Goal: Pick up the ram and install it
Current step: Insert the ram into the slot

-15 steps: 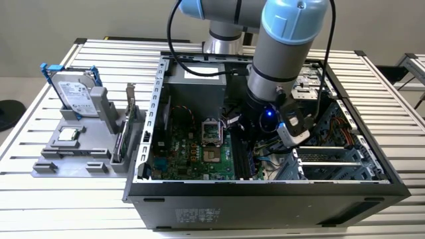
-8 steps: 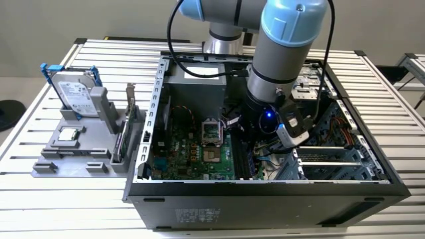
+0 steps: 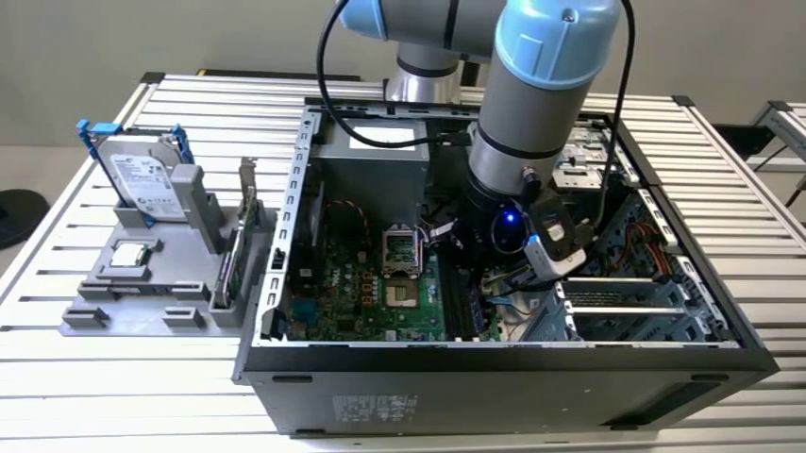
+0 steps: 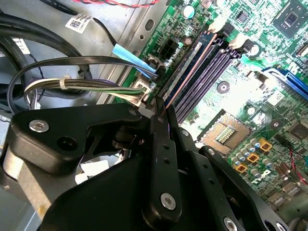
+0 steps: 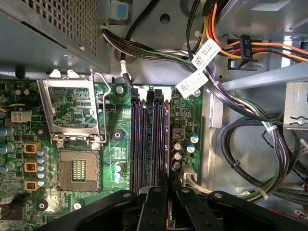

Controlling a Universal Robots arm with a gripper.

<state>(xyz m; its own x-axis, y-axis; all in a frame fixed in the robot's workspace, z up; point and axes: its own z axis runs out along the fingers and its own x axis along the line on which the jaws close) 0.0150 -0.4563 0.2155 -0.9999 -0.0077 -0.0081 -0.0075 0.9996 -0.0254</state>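
Gripper [image 4: 161,108] sits low inside the open PC case [image 3: 504,363], its black fingers [image 5: 156,202] pressed together on the ram [image 4: 190,67], which we see edge-on: a long, thin, dark strip with a reddish edge, standing in one of the memory slots [image 5: 144,139]. In the first wrist view we see the ram [image 5: 162,139] as a narrow dark line running between the purple-black slot rails. Just beside the slots lies the empty CPU socket [image 5: 77,168], its metal retention frame [image 5: 72,110] flipped up. Cable bundles [image 5: 240,139] run along the other side. In the exterior view we see the gray arm [image 3: 535,113] reaching down into the case, and a fixture [image 3: 164,274] on the table at the exterior view's left holds a hard drive [image 3: 139,179].
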